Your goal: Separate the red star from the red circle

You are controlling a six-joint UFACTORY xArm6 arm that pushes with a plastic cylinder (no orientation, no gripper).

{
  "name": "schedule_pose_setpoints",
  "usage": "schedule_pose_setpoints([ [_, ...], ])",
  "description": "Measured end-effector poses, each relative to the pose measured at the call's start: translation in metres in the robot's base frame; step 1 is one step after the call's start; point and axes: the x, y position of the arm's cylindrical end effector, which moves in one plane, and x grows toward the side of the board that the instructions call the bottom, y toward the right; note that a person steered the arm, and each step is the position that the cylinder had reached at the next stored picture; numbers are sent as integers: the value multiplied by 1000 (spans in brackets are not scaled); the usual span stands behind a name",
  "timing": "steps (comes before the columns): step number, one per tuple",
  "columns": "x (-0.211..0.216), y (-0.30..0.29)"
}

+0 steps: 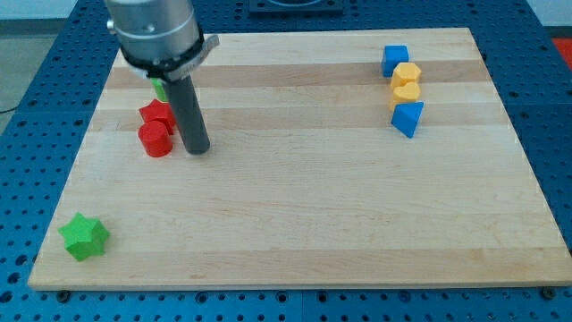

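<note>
A wooden board point(295, 215) on a blue pegboard table: my tip point(198, 148), a bare rod grasping nothing, rests just right of the red circle point(155, 139). The red star point(157, 114) touches the circle from above; beyond it, a partly hidden green block point(159, 88), shape unclear

The arm point(154, 31) ends in a wide round housing of grey metal, smooth and a little shiny, with a darker band around its lower edge. A small flat tab stands out from this band on the view's right. Below it comes a straight rod point(189, 112), dark grey, almost black, plain and round. My tip point(197, 148) is blunt.
</note>
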Motion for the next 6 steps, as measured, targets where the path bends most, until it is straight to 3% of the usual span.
schedule_pose_setpoints([
  [3, -35, -29],
  [6, -33, -48],
])
